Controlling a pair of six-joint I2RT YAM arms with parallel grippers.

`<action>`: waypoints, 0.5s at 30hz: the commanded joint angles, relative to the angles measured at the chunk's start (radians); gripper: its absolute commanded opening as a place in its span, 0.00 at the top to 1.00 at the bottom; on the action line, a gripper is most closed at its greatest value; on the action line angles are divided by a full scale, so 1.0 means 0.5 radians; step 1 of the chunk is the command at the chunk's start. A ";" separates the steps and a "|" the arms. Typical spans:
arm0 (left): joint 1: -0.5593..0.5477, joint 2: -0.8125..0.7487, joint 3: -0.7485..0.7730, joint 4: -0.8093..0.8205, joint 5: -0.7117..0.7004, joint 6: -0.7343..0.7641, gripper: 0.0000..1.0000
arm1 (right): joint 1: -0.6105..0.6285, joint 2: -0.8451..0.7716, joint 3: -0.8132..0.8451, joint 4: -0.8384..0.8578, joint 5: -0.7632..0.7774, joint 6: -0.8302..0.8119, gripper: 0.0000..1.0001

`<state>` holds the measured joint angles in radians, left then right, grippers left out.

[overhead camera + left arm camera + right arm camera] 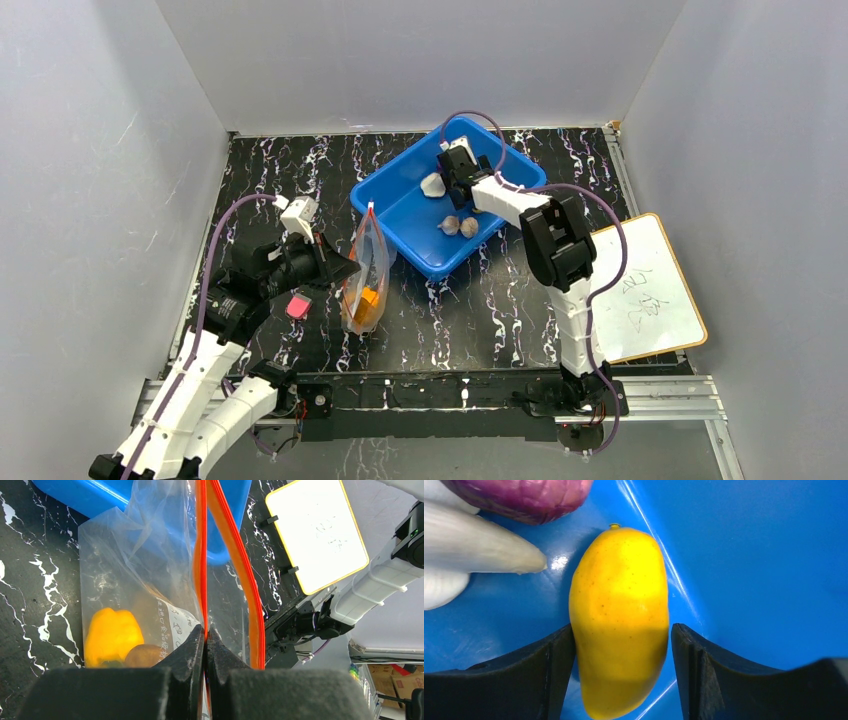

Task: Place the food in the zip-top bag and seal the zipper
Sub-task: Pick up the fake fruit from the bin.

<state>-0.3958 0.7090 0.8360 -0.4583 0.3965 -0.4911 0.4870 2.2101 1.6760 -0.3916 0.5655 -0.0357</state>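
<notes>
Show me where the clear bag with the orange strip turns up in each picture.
Top external: the clear bag stands left of centre, pinched by the left pincer, beside the blue bin.
Left wrist: it fills the middle, orange strip running up from the pincer's tips.
Right wrist: not in it.
Shared landmark: the blue bin, seen in all three.

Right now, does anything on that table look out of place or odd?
Nothing is spilled or broken. Two small oddities: a pink block lies loose on the table beside the zip-top bag, outside the blue bin, and the whiteboard sits crooked, overhanging the table's right edge.
</notes>
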 commanded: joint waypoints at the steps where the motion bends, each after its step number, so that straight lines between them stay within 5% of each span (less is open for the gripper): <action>1: 0.005 -0.020 0.064 -0.019 0.005 0.001 1.00 | -0.038 -0.027 0.096 0.089 -0.079 -0.058 0.38; 15: 0.003 0.004 0.173 -0.101 -0.002 0.001 1.00 | -0.039 -0.371 0.001 0.073 -0.306 -0.017 0.56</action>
<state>-0.3958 0.7113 0.8757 -0.4896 0.3923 -0.4915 0.4652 2.1715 1.6844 -0.4088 0.4351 -0.0559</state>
